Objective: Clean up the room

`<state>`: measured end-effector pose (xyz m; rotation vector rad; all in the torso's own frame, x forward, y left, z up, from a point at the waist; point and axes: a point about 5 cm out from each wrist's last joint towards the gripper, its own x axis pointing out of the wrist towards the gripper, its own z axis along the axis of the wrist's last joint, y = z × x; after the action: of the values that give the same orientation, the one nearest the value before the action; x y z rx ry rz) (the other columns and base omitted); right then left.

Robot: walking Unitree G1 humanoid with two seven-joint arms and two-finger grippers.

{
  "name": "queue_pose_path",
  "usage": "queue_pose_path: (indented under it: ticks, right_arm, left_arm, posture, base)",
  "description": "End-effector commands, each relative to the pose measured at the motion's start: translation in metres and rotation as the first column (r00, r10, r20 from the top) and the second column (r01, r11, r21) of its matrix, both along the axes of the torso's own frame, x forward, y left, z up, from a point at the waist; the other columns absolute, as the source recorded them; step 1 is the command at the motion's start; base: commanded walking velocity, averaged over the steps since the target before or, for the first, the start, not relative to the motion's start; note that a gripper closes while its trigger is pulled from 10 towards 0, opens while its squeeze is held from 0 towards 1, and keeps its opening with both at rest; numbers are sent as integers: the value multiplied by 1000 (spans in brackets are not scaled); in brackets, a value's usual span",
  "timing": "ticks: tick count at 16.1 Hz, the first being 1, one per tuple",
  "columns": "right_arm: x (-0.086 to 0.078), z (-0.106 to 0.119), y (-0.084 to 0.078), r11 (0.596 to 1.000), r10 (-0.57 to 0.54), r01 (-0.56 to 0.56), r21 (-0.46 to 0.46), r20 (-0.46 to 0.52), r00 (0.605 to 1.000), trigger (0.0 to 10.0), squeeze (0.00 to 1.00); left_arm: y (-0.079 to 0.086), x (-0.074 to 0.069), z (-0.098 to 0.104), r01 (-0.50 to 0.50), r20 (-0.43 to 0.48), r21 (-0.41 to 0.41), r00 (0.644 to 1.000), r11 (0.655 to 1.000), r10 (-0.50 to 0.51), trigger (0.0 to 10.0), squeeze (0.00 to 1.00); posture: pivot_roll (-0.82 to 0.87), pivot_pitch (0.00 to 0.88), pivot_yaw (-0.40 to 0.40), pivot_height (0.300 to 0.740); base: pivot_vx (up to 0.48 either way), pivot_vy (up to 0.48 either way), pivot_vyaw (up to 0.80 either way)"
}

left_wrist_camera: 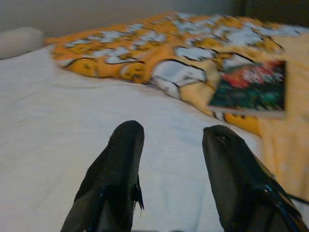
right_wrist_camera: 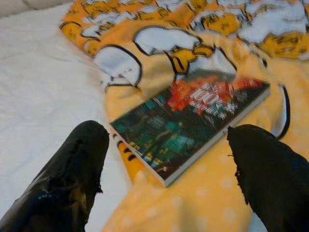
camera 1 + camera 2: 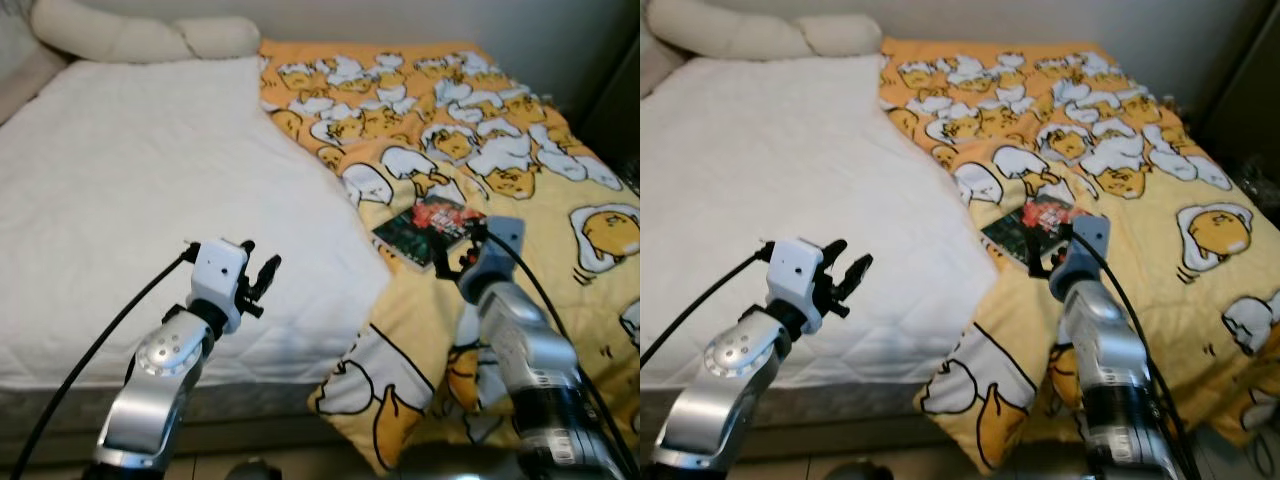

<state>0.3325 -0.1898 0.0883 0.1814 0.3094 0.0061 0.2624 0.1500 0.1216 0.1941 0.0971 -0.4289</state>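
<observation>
A dark book [image 3: 431,229] with a red and green cover lies flat on the yellow egg-print blanket [image 3: 480,150] near the middle of the bed. My right gripper [image 3: 466,254] is open just in front of the book, its fingers [image 2: 72,179] wide apart on either side of the near corner of the book [image 2: 190,125] without touching it. My left gripper [image 3: 262,283] is open over the white mattress [image 3: 150,190], with the book [image 1: 251,89] off to its right.
The blanket covers the right half of the bed and hangs over the front edge [image 3: 385,410]. White pillows [image 3: 140,38] lie at the head of the bed. A wall runs behind, and a dark piece of furniture [image 3: 1250,100] stands at the right.
</observation>
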Motion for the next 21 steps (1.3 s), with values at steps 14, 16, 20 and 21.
queue_pose_path:
  ticks: [14, 16, 20, 21]
  right_arm:
    - [30, -6, -14, 987, -128, 132, 94, -50, 990, 10000, 0]
    - [33, -2, -17, 985, -131, 135, 107, -38, 991, 10000, 0]
    - [40, 14, -18, 989, -88, 82, 120, 48, 995, 10000, 0]
    - [43, 21, -18, 989, -89, 77, 127, 87, 992, 10000, 0]
  left_arm:
    - [-10, -20, 22, 169, -38, 25, 985, 985, -168, 10000, 0]
    - [-8, -22, 26, 171, -37, 29, 985, 985, -169, 10000, 0]
    - [-4, -32, 29, 157, -51, 38, 987, 987, -155, 10000, 0]
    - [-3, -35, 30, 150, -56, 37, 987, 988, -148, 10000, 0]
  posture:
    - [213, 217, 21, 740]
    - [226, 265, 23, 740]
    - [242, 318, 13, 740]
    - [239, 319, 8, 740]
  base:
    - [0, 0, 0]
    - [0, 0, 0]
    - [0, 0, 0]
    - [0, 0, 0]
